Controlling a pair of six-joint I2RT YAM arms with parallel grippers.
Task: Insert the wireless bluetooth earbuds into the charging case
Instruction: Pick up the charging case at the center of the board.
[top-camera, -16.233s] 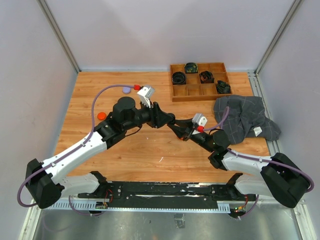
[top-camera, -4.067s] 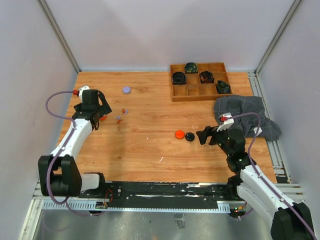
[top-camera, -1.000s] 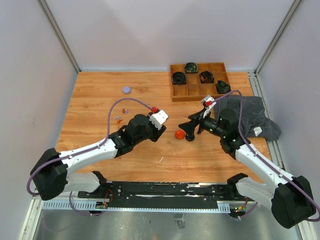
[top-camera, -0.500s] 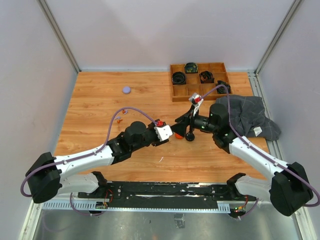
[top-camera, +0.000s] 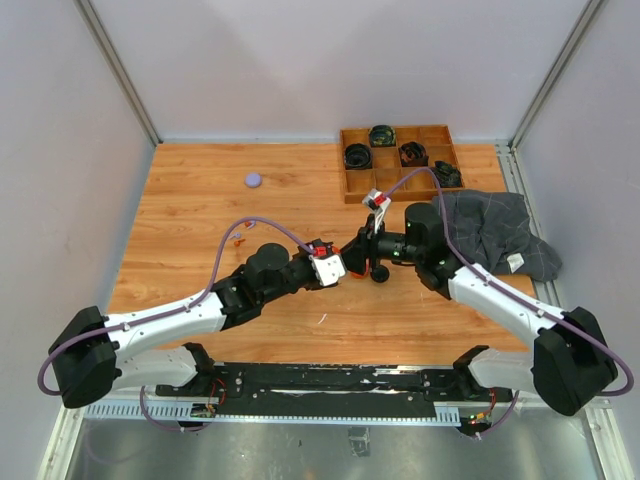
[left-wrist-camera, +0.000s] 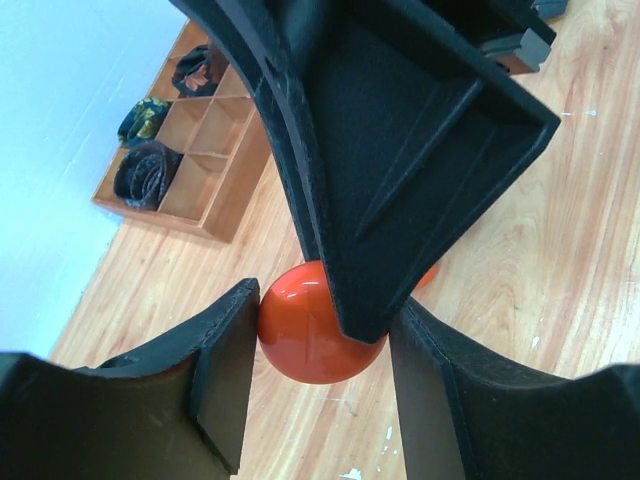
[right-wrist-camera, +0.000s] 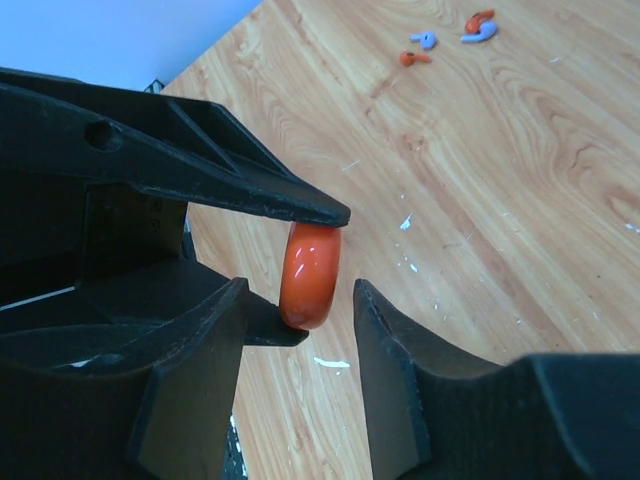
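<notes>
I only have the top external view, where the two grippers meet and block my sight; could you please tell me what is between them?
Observer: The left gripper pinches an orange charging case across its width, as the left wrist view shows.
Operator: Does the other one grip it too?
Observer: Not yet; in the right wrist view the right gripper straddles its flat faces, with a gap at each finger.
Operator: Is it open?
Observer: Seen edge-on there, it looks closed.
</notes>
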